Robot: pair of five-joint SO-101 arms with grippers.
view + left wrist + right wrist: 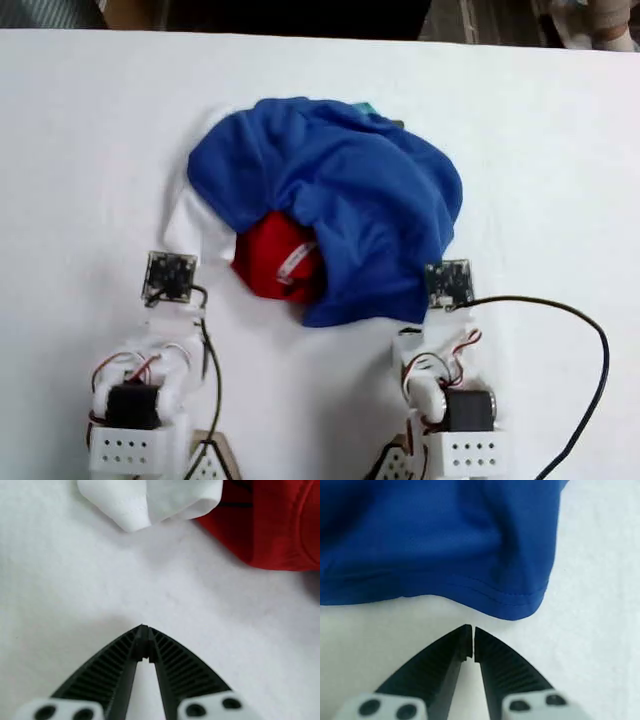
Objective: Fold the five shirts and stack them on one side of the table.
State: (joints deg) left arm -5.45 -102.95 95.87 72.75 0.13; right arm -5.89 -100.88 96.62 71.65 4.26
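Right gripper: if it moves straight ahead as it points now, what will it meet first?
Probably the blue shirt: its hem lies just ahead of the right gripper, though depth is unclear.

the left arm [135,410] and right arm [465,415] are built of white plastic around black motors, with red wires [112,362]. a black circuit board [170,277] is mounted on each. the left gripper [144,630] and right gripper [471,630] are ribbed and black.

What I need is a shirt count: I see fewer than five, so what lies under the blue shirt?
A red shirt and a white shirt poke out from under the blue shirt, plus a teal sliver at its far edge. Anything else beneath is covered.
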